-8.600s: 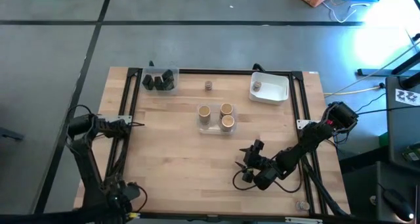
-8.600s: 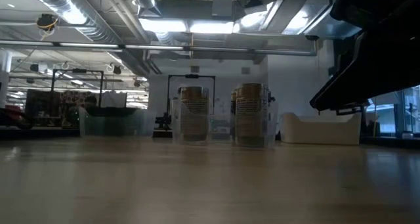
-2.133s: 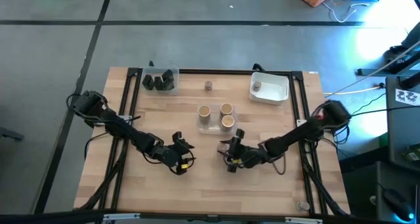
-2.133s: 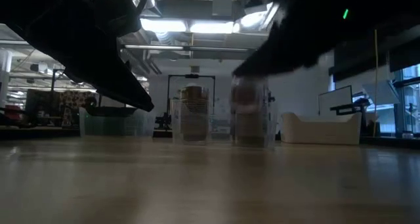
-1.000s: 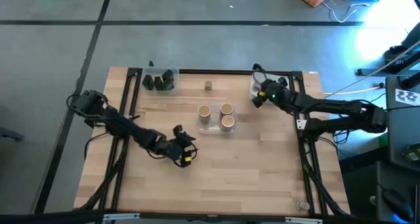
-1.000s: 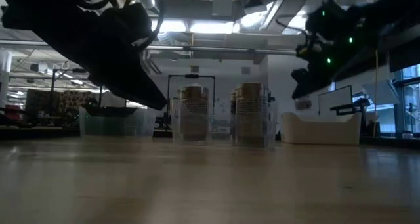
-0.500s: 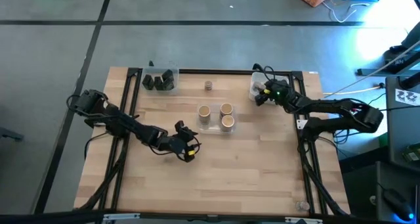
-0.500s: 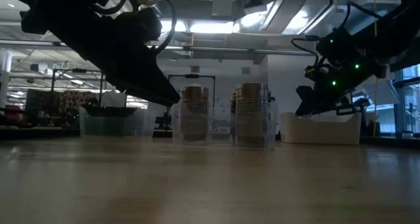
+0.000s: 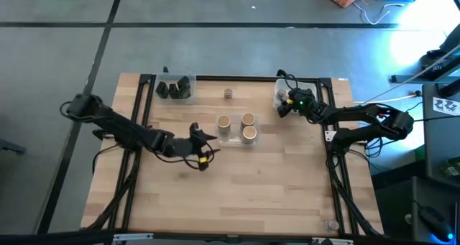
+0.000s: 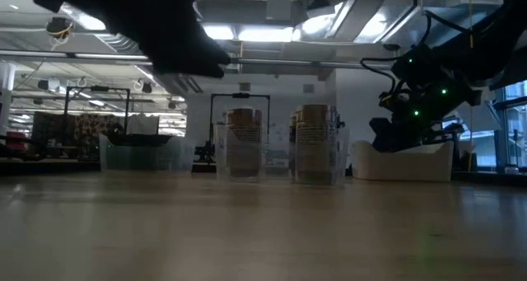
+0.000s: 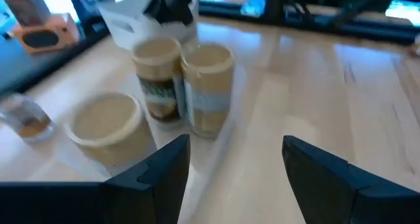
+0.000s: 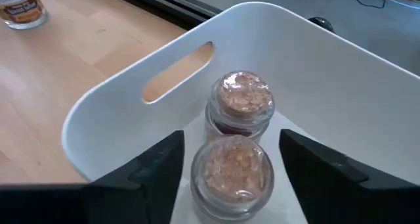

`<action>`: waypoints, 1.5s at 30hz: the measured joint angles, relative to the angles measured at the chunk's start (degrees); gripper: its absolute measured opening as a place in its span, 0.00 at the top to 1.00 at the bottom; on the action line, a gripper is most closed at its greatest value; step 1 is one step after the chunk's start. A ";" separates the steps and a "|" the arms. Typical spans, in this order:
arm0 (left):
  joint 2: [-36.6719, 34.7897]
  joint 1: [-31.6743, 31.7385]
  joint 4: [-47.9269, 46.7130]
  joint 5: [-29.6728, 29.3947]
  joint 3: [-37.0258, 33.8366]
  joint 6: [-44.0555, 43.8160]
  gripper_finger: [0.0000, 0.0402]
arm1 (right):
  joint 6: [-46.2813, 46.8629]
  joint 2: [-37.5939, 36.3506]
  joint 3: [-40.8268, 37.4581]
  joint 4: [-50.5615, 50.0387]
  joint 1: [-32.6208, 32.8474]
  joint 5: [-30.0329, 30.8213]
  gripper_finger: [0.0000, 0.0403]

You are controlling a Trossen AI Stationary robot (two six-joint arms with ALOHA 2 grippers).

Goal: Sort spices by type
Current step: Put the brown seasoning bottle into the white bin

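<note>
Three tan cylinders (image 9: 238,126) with pale tops stand in a clear tray; they also show in the left wrist view (image 11: 184,86). Dark blocky jars (image 9: 175,88) sit in a clear tub at the far left. One small round jar (image 9: 228,93) stands alone on the table by the far edge. Two small round jars stand in the white tub (image 9: 305,98). My right gripper (image 12: 233,161) is open down in the tub, a finger on each side of the nearer jar (image 12: 231,168), with a narrow gap at each side. My left gripper (image 9: 203,149) is open and empty, left of the tan cylinders.
A black frame (image 9: 237,78) runs along the table's far edge and down both sides. The near half of the wooden table (image 9: 251,202) is bare. The second jar (image 12: 240,102) stands just beyond my right gripper, against the tub's slotted wall (image 12: 177,73).
My left gripper has risen and gone toward the table's far edge, nearer the tan cylinders. My right gripper has gone from the near middle of the table to the white tub, at its left end.
</note>
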 joint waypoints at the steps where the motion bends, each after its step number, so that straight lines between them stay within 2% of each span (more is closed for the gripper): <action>1: -0.90 0.71 0.03 0.02 0.00 1.31 0.44 | 0.00 -0.07 0.00 -0.04 0.00 0.00 0.37; 7: -4.89 9.38 -0.08 0.27 0.19 9.81 0.40 | -0.35 -3.82 0.00 -0.48 0.02 -0.85 0.25; 11: -5.09 19.02 -1.58 6.82 3.45 14.81 0.31 | -1.10 -8.80 0.02 -1.27 0.07 -2.48 0.22; 13: -3.66 24.38 -3.45 9.87 6.80 15.56 0.27 | -1.68 -10.73 0.02 -1.44 0.07 -4.01 0.22; 18: 2.84 36.35 -12.30 11.59 16.21 16.63 0.24 | -2.79 -12.52 0.04 -1.64 0.09 -7.47 0.23; 22: 11.64 43.16 -20.71 18.91 26.00 16.12 0.24 | -3.39 -12.52 0.04 -1.76 0.07 -7.47 0.23; 27: 23.72 47.02 -34.54 22.58 39.42 16.18 0.24 | -3.70 -12.52 0.04 -2.60 0.07 -7.41 0.23; 31: 31.06 48.30 -39.49 25.54 46.12 16.87 0.24 | -5.11 -12.52 0.04 -3.69 0.04 -7.38 0.23; 36: 35.80 48.97 -40.31 27.69 48.70 17.46 0.24 | -5.18 -12.52 0.04 -3.72 0.04 -7.36 0.23; 45: 39.32 49.25 -39.58 30.46 48.70 17.86 0.24 | -5.92 -12.50 0.04 -3.68 0.02 -7.32 0.23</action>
